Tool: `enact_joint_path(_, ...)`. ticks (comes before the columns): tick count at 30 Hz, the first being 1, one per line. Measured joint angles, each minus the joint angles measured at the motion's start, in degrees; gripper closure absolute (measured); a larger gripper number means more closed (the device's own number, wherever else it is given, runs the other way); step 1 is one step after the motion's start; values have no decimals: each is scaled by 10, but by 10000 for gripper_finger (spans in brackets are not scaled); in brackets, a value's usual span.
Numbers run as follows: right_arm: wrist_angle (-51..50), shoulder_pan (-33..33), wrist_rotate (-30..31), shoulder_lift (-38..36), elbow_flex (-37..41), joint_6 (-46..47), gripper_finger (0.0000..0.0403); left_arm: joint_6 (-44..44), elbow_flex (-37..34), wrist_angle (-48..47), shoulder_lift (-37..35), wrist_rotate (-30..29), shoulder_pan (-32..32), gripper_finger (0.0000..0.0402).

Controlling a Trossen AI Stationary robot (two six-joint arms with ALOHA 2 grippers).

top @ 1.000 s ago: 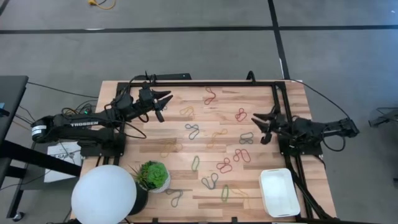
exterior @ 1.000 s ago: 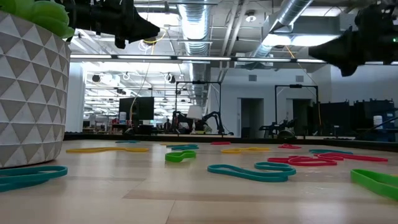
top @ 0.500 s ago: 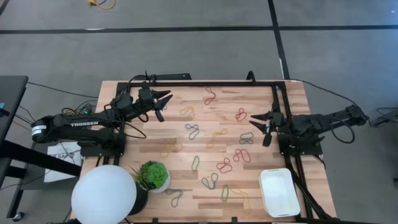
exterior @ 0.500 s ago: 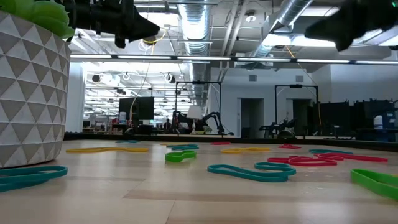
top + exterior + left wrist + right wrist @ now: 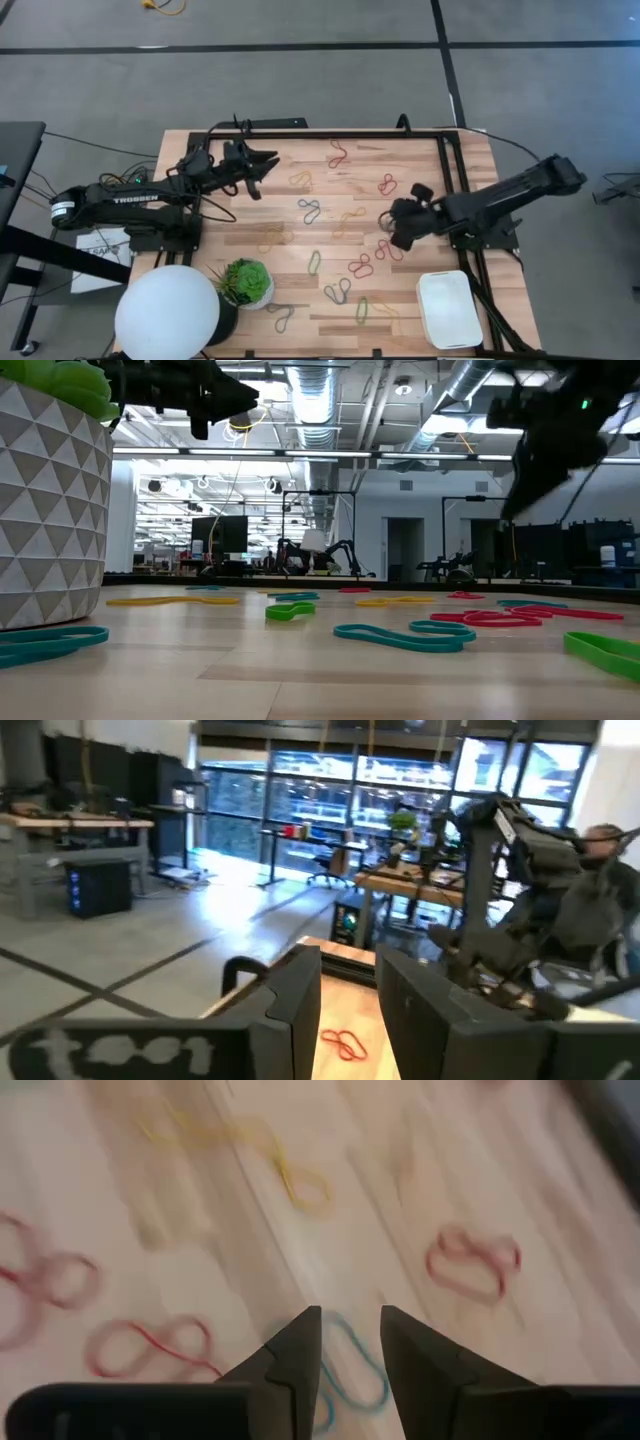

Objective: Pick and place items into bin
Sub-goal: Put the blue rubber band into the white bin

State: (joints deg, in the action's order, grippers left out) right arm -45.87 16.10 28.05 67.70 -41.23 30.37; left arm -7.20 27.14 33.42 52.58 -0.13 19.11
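Currently, high view: right end effector (image 5: 397,226) hangs over the middle-right of the tabletop (image 5: 190,150), directly above a teal band (image 5: 396,223) with red bands (image 5: 390,250) just at its 6 o'clock. White bin (image 5: 449,308) sits at the tabletop's 5 o'clock corner, nothing visible in it; bands lie scattered across the middle. Left end effector (image 5: 262,163) waits near 10 o'clock, holding nothing. Finger gap of either arm is hard to read from above.

Low view: both arms are dark shapes up high; bands lie flat on the wood. Height above the surface shows here, not which band is targeted.

Left wrist view: left fingers (image 5: 295,1005) stand slightly apart, empty, with a red band (image 5: 342,1042) beyond them.

Right wrist view: right fingers (image 5: 300,1355) are parted by a narrow gap, empty, with the teal band straddling that gap and a red band (image 5: 150,1342) close beside.

Risk, my judgement: the bands are thin and flat, so the narrow opening may close over the loop without catching it. A neighbouring red band could get dragged along. Only this view shows the alignment.
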Motion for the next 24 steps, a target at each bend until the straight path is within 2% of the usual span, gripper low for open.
enact_joint_path(4,-2,-2,-14,77,-1,-2,301,-29,0,-26,0,27,0,313)
enact_joint_path(8,-6,-22,-20,132,-1,-3,301,-45,0,-26,0,28,0,313)
enact_joint_path(10,-7,-36,-42,150,-1,-10,301,-46,0,-20,0,28,0,313)
enact_joint_path(16,-5,-80,-137,179,-1,-66,301,-48,0,-20,0,27,0,313)
enact_joint_path(24,24,-141,-158,179,-1,-127,301,-48,0,-20,0,26,0,313)
